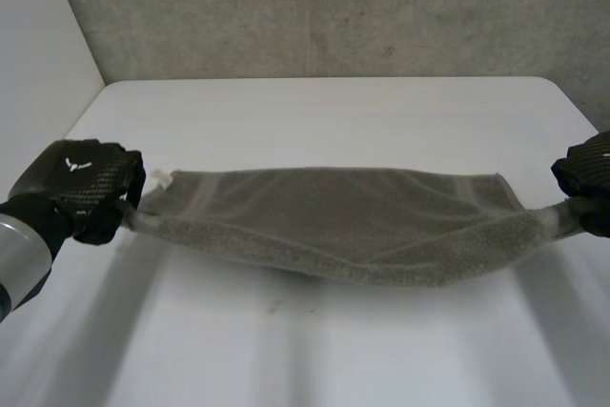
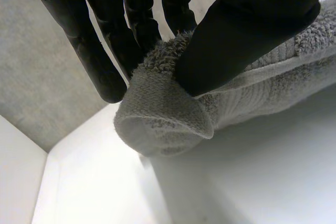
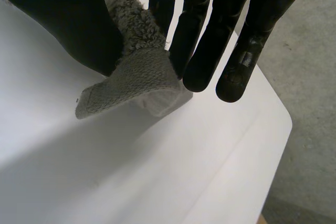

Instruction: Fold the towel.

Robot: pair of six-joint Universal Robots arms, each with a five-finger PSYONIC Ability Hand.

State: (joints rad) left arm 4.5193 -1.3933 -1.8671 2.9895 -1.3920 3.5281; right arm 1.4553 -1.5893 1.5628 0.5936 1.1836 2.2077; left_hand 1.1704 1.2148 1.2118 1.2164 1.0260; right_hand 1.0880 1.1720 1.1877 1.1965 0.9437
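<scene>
Currently left robot hand point(image 1: 93, 186) pinches the left end of the towel point(image 1: 334, 226), right robot hand point(image 1: 589, 176) pinches the right end; towel spans mid-bench point(image 1: 315, 111), stretched between them, sagging.

Looks like a lab/test bench: plain white table point(image 1: 315, 350) w/ bare concrete wall point(image 1: 334, 7) behind.

We are looking down at a white table point(image 1: 315, 121), its far right corner rounding off. A grey terry towel point(image 1: 343, 226) is stretching across its middle from side to side. Both towel ends are hanging clear of the surface, and we are seeing its shadow beneath. Whether the sagging middle is touching the tabletop, we cannot tell.
</scene>
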